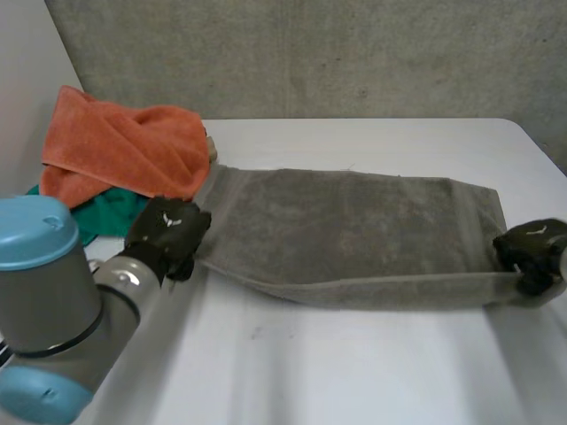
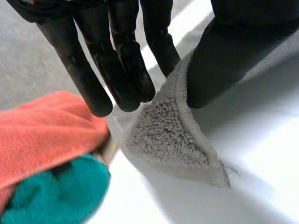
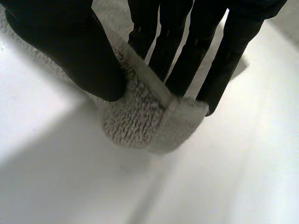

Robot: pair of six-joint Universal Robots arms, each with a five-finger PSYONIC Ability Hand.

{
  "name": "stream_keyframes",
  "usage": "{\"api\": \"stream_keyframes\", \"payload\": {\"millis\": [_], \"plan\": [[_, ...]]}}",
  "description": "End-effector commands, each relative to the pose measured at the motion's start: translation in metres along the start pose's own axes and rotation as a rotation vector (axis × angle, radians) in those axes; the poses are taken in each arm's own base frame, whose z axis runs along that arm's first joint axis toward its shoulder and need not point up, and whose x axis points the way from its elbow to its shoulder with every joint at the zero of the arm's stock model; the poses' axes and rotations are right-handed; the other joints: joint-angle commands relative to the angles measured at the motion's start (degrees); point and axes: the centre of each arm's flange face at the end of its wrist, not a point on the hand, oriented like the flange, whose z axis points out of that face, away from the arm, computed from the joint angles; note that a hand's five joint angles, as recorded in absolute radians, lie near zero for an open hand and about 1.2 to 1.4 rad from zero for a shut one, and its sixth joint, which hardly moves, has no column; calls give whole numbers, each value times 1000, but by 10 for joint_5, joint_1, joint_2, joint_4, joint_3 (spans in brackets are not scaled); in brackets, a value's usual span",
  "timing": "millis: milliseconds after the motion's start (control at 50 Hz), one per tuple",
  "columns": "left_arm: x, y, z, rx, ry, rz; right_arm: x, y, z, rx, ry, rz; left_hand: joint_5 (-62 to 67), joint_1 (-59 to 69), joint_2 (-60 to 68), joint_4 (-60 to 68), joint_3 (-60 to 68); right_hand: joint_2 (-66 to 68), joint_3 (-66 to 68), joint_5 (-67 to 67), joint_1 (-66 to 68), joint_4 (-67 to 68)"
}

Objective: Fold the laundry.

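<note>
A grey towel [image 1: 354, 235] lies stretched across the white table, folded lengthwise with the fold along its near edge. My left hand [image 1: 166, 232] pinches the towel's near left corner [image 2: 173, 135] between its fingers [image 2: 117, 70] and thumb [image 2: 224, 56]. My right hand [image 1: 532, 251] pinches the near right corner [image 3: 149, 121] between thumb [image 3: 74, 51] and straight fingers [image 3: 187, 56]. Both corners stick out past the fingertips, just above the table.
An orange towel [image 1: 124, 146] is heaped at the back left over a teal cloth [image 1: 102, 217], close beside my left hand; in the left wrist view the orange towel [image 2: 42, 130] and teal cloth [image 2: 56, 196] lie by the fingertips. The table's right edge runs near my right hand.
</note>
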Motion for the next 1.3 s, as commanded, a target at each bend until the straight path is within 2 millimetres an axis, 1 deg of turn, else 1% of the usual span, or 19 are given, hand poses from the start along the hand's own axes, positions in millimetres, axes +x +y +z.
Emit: {"api": "stream_keyframes", "payload": {"millis": [20,40,100,160,220,280,500,660,820,840,860,880,1020,1060,1100,1120,1180,1240,1300], "plan": [[8,12,-59,-240,150,149,-1,22,-51,-108,-12,-271,142,128,113,111,116,125,122,133,151,116],[10,18,-70,-298,194,190,-2,33,-60,-165,-42,-315,142,128,113,111,116,125,122,133,151,116],[16,25,-83,-364,261,243,-2,47,-68,-222,-83,-358,142,128,113,111,116,125,122,133,151,116],[16,26,-82,-355,269,284,5,56,-66,-243,-68,-330,142,128,113,111,116,125,122,133,151,116],[11,20,-62,-275,208,300,14,54,-57,-186,-4,-270,142,128,113,111,116,125,122,133,151,116],[9,16,-25,-170,132,314,23,45,-36,-85,69,-191,142,128,113,111,116,125,122,133,151,116],[1,2,79,55,-35,322,26,0,29,152,215,-117,142,128,113,111,116,125,122,133,151,116],[1,0,131,122,-79,324,33,-11,68,198,317,-118,142,128,113,111,116,125,122,133,151,116],[4,5,165,157,-99,323,28,-16,101,230,345,-130,132,118,104,102,106,125,122,133,151,116],[5,6,168,160,-101,323,26,-17,107,230,352,-128,-29,-44,-58,-60,-56,-304,-307,-296,-278,-313],[5,5,171,165,-107,323,25,-16,110,225,358,-126,-395,-410,-424,-426,-422,-555,-558,-546,-528,-564],[7,5,173,170,-105,322,23,-17,112,222,361,-124,-558,-572,-587,-589,-584,-575,-578,-567,-549,-584],[9,-16,174,255,-136,302,38,-33,101,260,451,-8,-558,-572,-587,-589,-584,-575,-578,-567,-549,-584],[3,-40,162,299,-154,293,43,-41,89,289,463,22,-558,-572,-587,-589,-584,-575,-578,-567,-549,-584],[-1,-53,151,319,-163,285,47,-48,76,310,474,31,-558,-572,-587,-589,-584,-575,-578,-567,-549,-584],[-5,-60,141,327,-164,272,48,-51,61,313,464,29,-558,-572,-587,-589,-584,-575,-578,-567,-549,-584],[-13,-71,119,337,-160,242,39,-51,36,300,384,18,-558,-572,-587,-589,-584,-575,-578,-567,-549,-584],[-16,-76,103,341,-157,218,30,-47,20,277,310,9,-558,-572,-587,-589,-584,-575,-578,-567,-549,-584],[-16,-73,88,327,-135,183,21,-25,7,178,213,31,-558,-572,-587,-589,-584,-575,-578,-567,-549,-584]]}}
